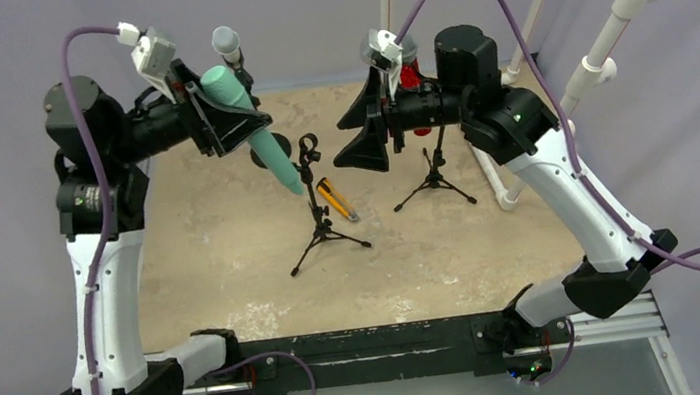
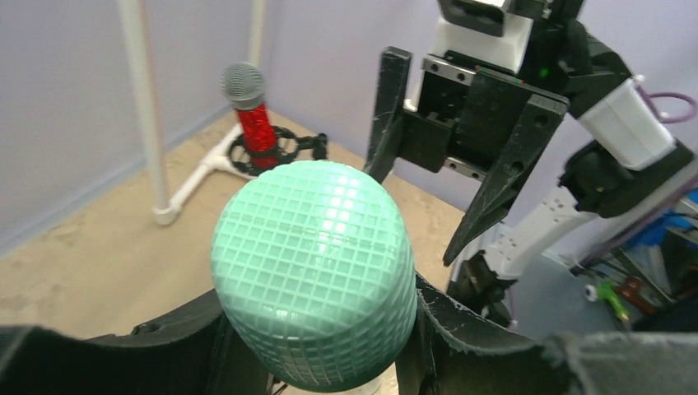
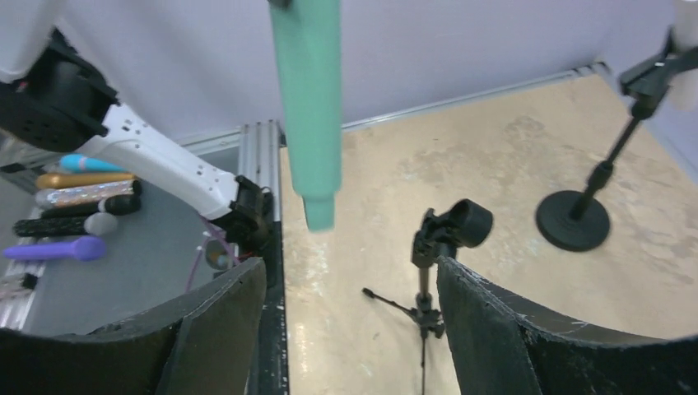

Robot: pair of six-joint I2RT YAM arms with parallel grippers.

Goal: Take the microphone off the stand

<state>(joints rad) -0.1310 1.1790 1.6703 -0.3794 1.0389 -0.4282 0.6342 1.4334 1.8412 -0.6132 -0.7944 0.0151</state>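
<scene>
Microphone (image 1: pixel 275 156), teal, off the stand (image 1: pixel 320 216), in the left end effector (image 1: pixel 240 110).
Left end effector is clenched on the microphone below its mesh head; the body hangs tilted over the desk (image 1: pixel 233 262), lower end near the stand's clip (image 3: pixel 454 226), not touching. Right end effector (image 1: pixel 358 134) is released, jaws spread.

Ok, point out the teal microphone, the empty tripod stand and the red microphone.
teal microphone (image 1: pixel 272 152), top external view, on its handle.
empty tripod stand (image 1: pixel 308 147), top external view, on its clip.
red microphone (image 2: pixel 255 125), left wrist view, on its glittery red body.
</scene>
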